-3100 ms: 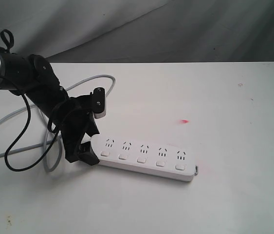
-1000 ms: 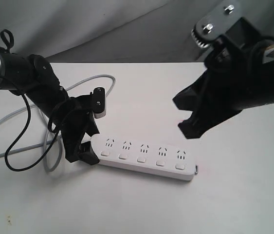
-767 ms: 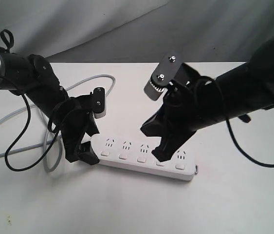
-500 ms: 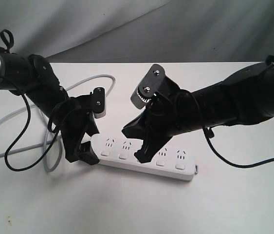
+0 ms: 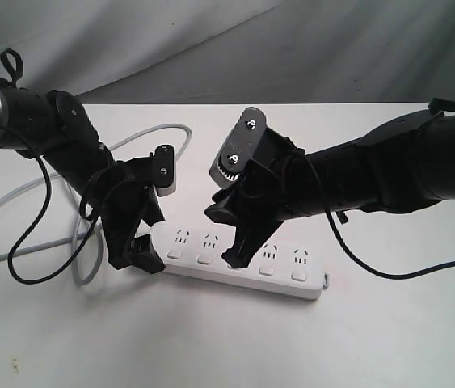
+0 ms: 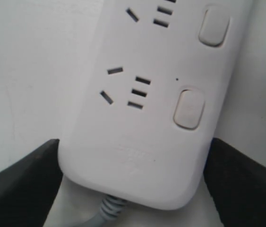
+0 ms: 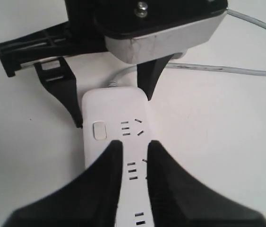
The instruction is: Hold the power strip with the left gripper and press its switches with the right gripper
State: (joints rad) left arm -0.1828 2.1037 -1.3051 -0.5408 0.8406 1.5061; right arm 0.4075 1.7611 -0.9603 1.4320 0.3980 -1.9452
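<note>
Left gripper [image 5: 153, 241] is clamped on the power strip [image 5: 284, 263] at its cord end. The rest of the strip runs out under the right gripper [image 7: 135, 146], jaws slightly parted, empty. Contact with the switches [image 5: 267, 270]: can't tell. Press straight down, one fingertip centred, light force so the strip doesn't pivot. Strip is white, with rounded ends, five sockets, a button each and a grey cord [image 7: 227, 70].
</note>
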